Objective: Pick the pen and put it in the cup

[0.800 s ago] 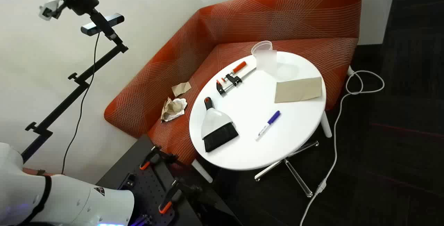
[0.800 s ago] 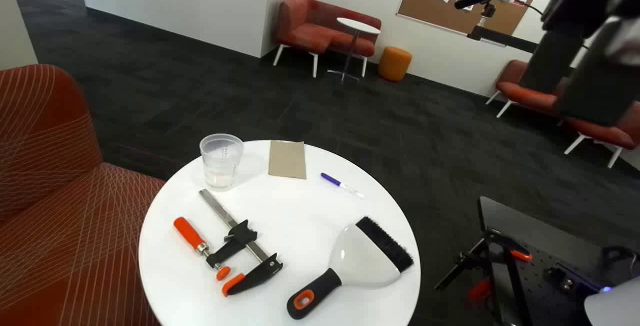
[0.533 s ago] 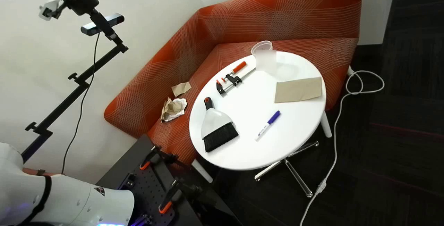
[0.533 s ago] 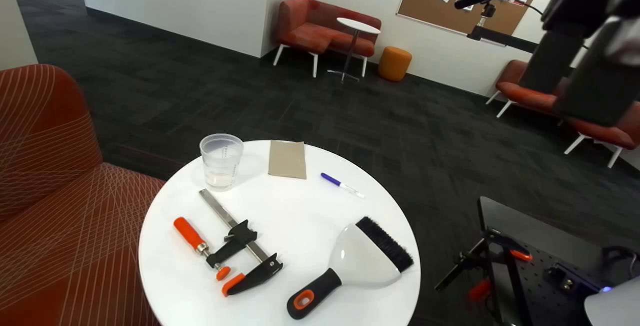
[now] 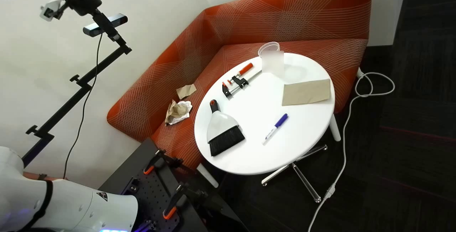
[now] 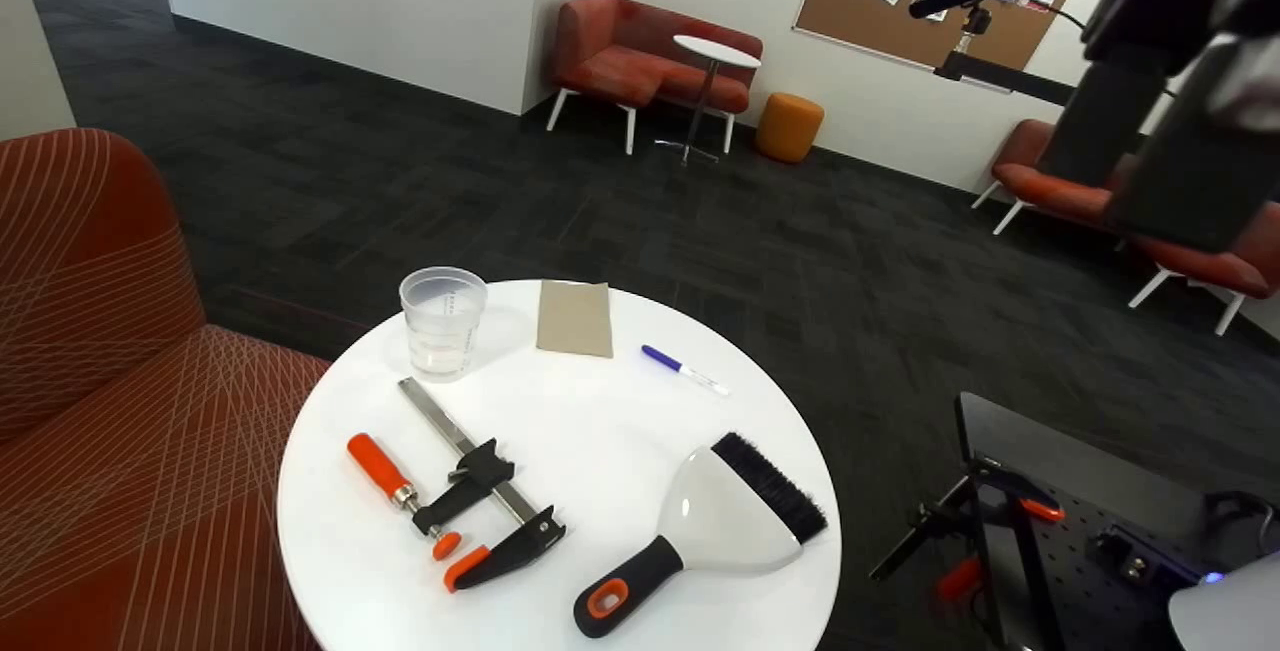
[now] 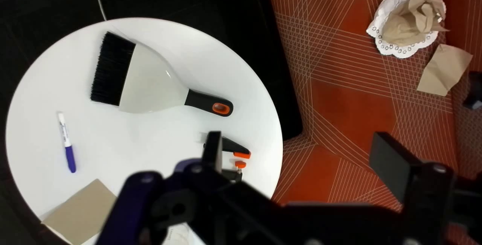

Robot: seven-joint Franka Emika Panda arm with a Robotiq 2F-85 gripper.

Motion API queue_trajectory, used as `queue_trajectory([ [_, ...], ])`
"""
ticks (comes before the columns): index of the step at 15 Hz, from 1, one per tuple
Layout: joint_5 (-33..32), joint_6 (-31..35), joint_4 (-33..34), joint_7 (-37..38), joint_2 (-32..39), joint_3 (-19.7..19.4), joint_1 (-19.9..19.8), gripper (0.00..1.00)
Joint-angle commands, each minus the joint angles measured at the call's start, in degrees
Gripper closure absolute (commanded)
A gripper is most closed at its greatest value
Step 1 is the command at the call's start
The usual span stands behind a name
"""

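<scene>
The pen, white with a blue-purple cap, lies on the round white table (image 5: pixel 249 164). It shows in both exterior views (image 5: pixel 275 128) (image 6: pixel 685 369) and at the left of the wrist view (image 7: pixel 66 142). The clear translucent cup stands upright near the table's far edge in an exterior view (image 5: pixel 273 62). It also shows in an exterior view (image 6: pixel 442 326), and mostly hidden behind the gripper in the wrist view (image 7: pixel 177 234). My gripper (image 7: pixel 297 139) is open and empty, its fingers wide apart, above the table's edge and the sofa. Its blurred fingers also show in an exterior view (image 6: pixel 1150 146).
A dustpan with brush (image 6: pixel 735 511) and a bar clamp with red-orange handle (image 6: pixel 480 476) lie on the table. A brown paper piece (image 6: pixel 575 319) lies between cup and pen. A red sofa (image 5: pixel 285 18) borders the table. A camera on a black arm (image 5: pixel 105 25) stands by the wall.
</scene>
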Motion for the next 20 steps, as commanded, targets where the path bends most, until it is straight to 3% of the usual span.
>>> queue_trajectory([
  [1,-2.0,-0.3,1.8,0.8,2.6,-0.4,-0.7,0.00],
  [11,-14.1,-2.4,5.5,1.3,14.7,-6.4,-4.3,0.00],
  [20,-18.2,-4.3,3.9,5.3,16.1,-11.7,-6.2,0.00],
])
